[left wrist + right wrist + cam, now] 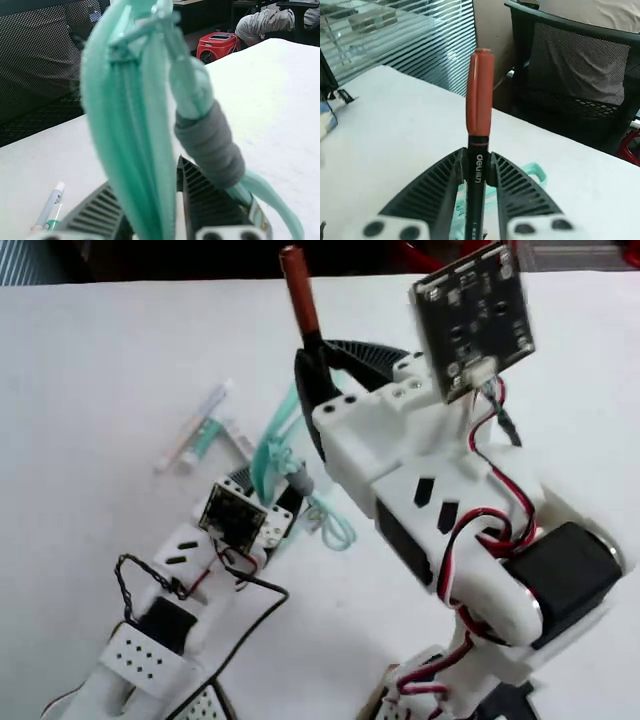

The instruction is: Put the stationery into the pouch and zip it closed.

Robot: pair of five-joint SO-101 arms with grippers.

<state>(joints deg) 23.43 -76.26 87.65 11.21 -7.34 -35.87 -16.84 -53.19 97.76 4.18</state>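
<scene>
Both hands full: right hand (477, 161) pinching the pen (480, 90), left hand (150, 192) clamped on the pouch (125, 120).

Right hand's fingers are pressed onto the black barrel, with the red cap sticking straight out past the tips, up off the surface (385, 125). Left hand squeezes the teal pouch by its edge so it stands up out of the grip, its grey-wrapped strap (210, 142) just beside one finger. Loose pens (195, 435) lie on the surface near the left hand, on the side away from the right hand.
</scene>
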